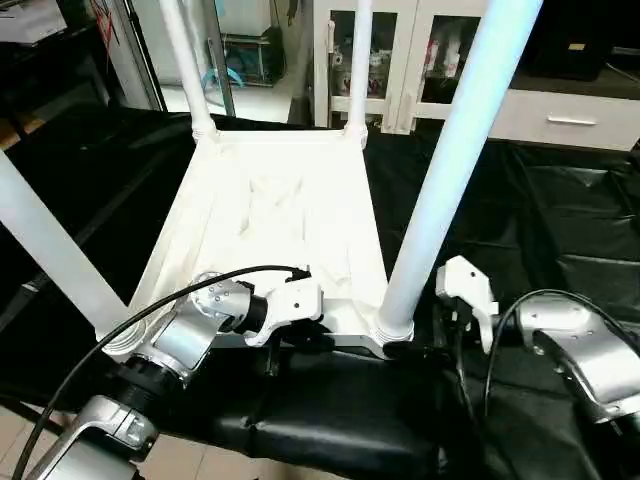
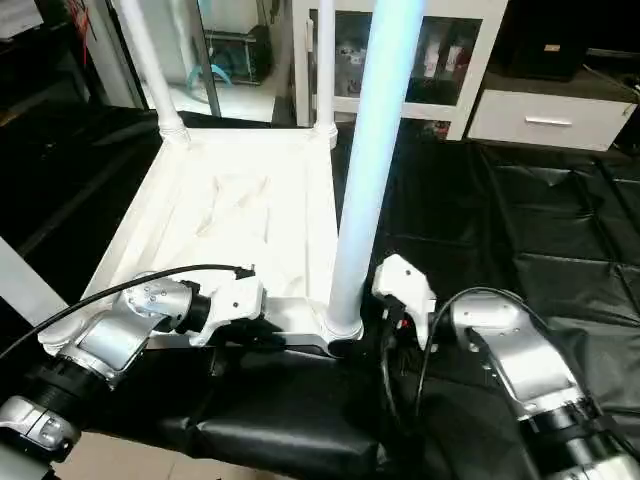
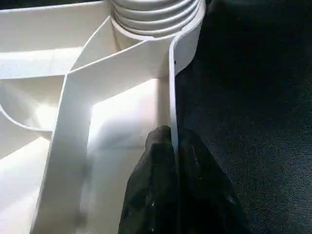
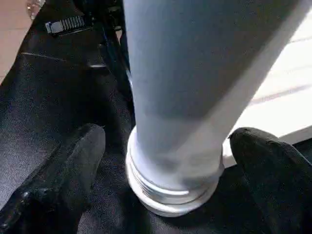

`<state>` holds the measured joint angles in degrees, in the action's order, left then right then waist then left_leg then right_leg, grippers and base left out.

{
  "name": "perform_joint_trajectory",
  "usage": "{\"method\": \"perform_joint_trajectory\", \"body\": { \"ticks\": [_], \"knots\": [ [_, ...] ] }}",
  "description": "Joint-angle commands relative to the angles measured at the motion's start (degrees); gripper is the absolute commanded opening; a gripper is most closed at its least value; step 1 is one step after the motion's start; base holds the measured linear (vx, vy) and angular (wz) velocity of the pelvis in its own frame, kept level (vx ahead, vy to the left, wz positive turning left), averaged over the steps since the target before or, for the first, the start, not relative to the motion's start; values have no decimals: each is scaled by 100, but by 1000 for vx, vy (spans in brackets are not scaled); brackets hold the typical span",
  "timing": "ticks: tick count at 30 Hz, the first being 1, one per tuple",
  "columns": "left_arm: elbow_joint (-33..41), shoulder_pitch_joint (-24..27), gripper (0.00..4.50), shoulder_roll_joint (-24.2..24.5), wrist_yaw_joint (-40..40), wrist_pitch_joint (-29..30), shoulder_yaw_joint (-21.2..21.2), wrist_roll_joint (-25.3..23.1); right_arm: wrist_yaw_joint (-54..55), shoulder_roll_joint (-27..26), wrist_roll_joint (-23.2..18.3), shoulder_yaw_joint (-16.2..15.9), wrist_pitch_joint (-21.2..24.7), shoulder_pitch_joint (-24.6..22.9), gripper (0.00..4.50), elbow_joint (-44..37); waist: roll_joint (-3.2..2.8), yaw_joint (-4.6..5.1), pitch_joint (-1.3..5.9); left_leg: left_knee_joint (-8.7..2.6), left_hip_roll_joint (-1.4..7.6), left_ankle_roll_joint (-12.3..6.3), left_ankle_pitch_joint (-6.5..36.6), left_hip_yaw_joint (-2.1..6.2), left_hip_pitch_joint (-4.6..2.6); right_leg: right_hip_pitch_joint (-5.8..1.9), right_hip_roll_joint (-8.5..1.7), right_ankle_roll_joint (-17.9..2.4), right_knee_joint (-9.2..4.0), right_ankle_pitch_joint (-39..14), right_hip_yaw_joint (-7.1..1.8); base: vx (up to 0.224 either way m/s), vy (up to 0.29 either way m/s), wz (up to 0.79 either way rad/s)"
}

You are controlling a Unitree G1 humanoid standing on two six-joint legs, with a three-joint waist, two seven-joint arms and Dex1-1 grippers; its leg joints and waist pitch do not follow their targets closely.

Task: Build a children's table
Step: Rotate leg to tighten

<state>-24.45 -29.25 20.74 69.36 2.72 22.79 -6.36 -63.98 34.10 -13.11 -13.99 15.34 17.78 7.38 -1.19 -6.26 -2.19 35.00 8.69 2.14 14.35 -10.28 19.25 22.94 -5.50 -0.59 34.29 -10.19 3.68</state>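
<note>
Progress: four legs stand in upturned table top [image 1: 270, 215] on black cloth | my left gripper [image 3: 171, 146] pinches its rim | my right gripper [image 4: 163, 161] spread around near leg [image 1: 455, 160], threads showing; tightening likely left

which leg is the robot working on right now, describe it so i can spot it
Find the white table top lying underside up on the black cover. Four white legs stand in its corners; take the near corner on the robot's right. That leg has the right gripper around its base, jaws open on either side, not touching.
</note>
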Motion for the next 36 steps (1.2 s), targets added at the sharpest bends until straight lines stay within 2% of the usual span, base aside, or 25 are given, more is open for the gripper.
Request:
{"method": "perform_joint_trajectory", "body": {
  "ticks": [1,3,4,5,7,9,12,17,23,26,36],
  "knots": [
    [20,172,0,-85,-25,25,70,137,-30,-19,50,-21,-109,115,448,74,212,21,270,-458,457,-642,227,139,35,-241,-439,-1329,-340,-1334,-289,0,0,0],
    [35,179,0,-89,-30,38,70,136,-64,-44,33,-26,-109,142,448,112,239,25,271,-460,458,-607,239,137,31,-243,-432,-1310,-333,-1320,-290,0,0,0],
    [47,185,0,-91,-33,49,69,136,-93,-68,42,-31,-115,167,432,148,231,19,273,-461,461,-611,196,144,35,-246,-438,-1321,-319,-1261,-290,0,0,0],
    [65,194,0,-91,-40,63,67,134,-143,-86,56,-47,-128,192,421,192,261,23,275,-457,460,-634,162,141,36,-246,-436,-1325,-312,-1217,-287,0,0,0],
    [99,220,0,-68,-41,77,52,142,-217,-87,94,-105,-182,233,414,260,256,19,272,-451,453,-654,144,136,40,-245,-437,-1340,-316,-1206,-288,0,0,0],
    [120,235,0,-47,-35,86,43,146,-244,-93,83,-109,-186,255,377,295,268,14,272,-451,459,-673,99,142,43,-245,-442,-1343,-305,-1184,-286,0,0,0],
    [140,247,0,-17,-36,103,34,141,-310,-69,110,-137,-218,281,367,339,270,21,269,-450,459,-673,102,139,39,-240,-433,-1353,-301,-1164,-285,0,0,0],
    [174,264,0,14,-30,124,27,143,-347,-79,112,-119,-255,324,313,417,279,15,268,-447,456,-656,89,134,31,-246,-434,-1412,-293,-1077,-288,0,0,0],
    [201,284,0,49,0,151,32,136,-449,-88,107,-153,-281,317,269,460,277,5,276,-432,457,-726,-24,130,28,-247,-432,-1479,-266,-900,-288,0,0,0],
    [246,303,0,70,22,188,40,140,-493,-83,105,-182,-285,281,261,456,264,1,277,-432,457,-723,-11,133,27,-250,-431,-1488,-265,-927,-284,0,0,0],
    [338,362,0,118,42,252,39,145,-574,-42,102,-229,-293,196,254,439,281,3,275,-431,459,-725,6,130,29,-254,-430,-1501,-263,-911,-285,0,0,0]
  ]
}}
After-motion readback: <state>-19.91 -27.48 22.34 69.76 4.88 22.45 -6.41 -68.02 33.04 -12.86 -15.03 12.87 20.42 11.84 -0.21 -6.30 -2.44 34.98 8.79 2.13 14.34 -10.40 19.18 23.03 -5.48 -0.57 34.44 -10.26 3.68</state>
